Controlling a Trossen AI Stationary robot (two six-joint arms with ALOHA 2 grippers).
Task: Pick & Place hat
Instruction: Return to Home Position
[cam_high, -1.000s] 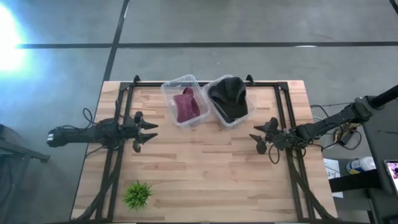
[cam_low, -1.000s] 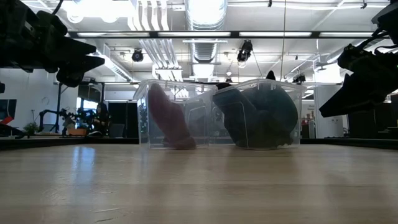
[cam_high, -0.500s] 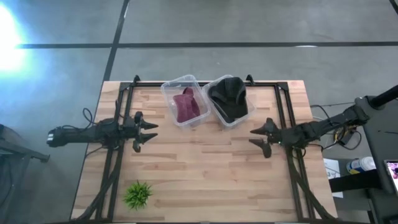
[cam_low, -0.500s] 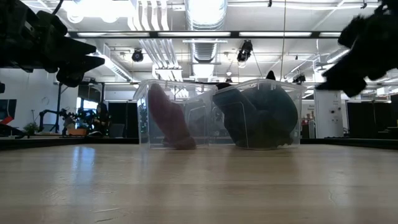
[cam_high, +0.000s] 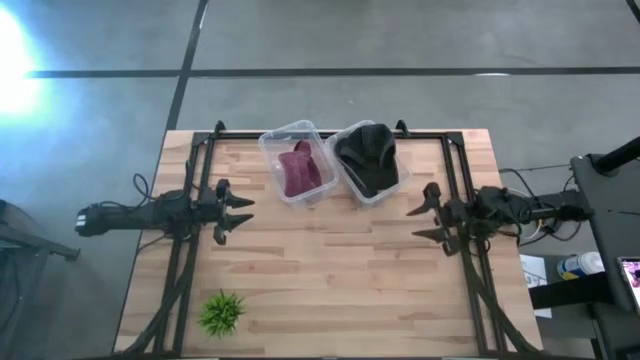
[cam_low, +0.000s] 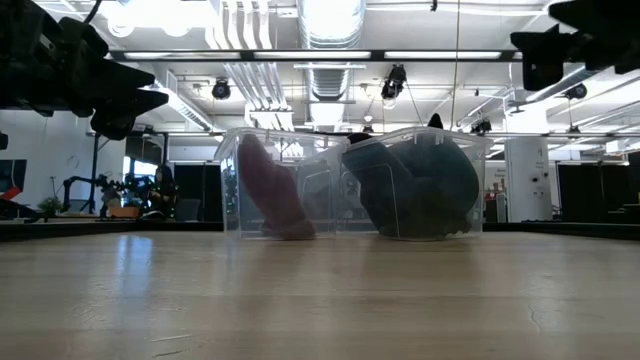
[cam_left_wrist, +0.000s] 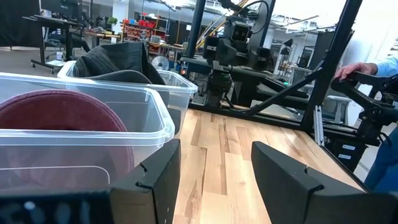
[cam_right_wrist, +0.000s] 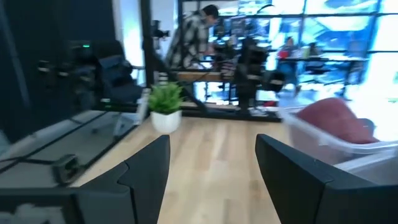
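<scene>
Two clear plastic bins stand side by side at the table's far middle. A maroon hat (cam_high: 297, 168) (cam_left_wrist: 55, 118) lies in the left bin (cam_high: 272, 150), and a dark hat (cam_high: 367, 158) (cam_low: 420, 185) fills the right bin (cam_high: 392, 190). My left gripper (cam_high: 238, 212) (cam_left_wrist: 214, 180) hovers open to the left of the bins, pointing toward the table's right. My right gripper (cam_high: 424, 222) (cam_right_wrist: 211, 168) hovers open to the right of the bins, raised high (cam_low: 560, 45), and points toward the table's left. Neither gripper holds anything.
A small potted green plant (cam_high: 221, 312) (cam_right_wrist: 165, 106) stands near the table's near left corner. Dark frame rails (cam_high: 455, 170) run along both sides of the table. Bare wood (cam_high: 330, 260) lies between the grippers, in front of the bins. A person (cam_right_wrist: 193, 37) stands in the room beyond.
My right gripper has risen well above the table and drawn back slightly toward the right edge, with its arm now lying more level. Its fingers have stayed open. The hats and bins have not moved.
</scene>
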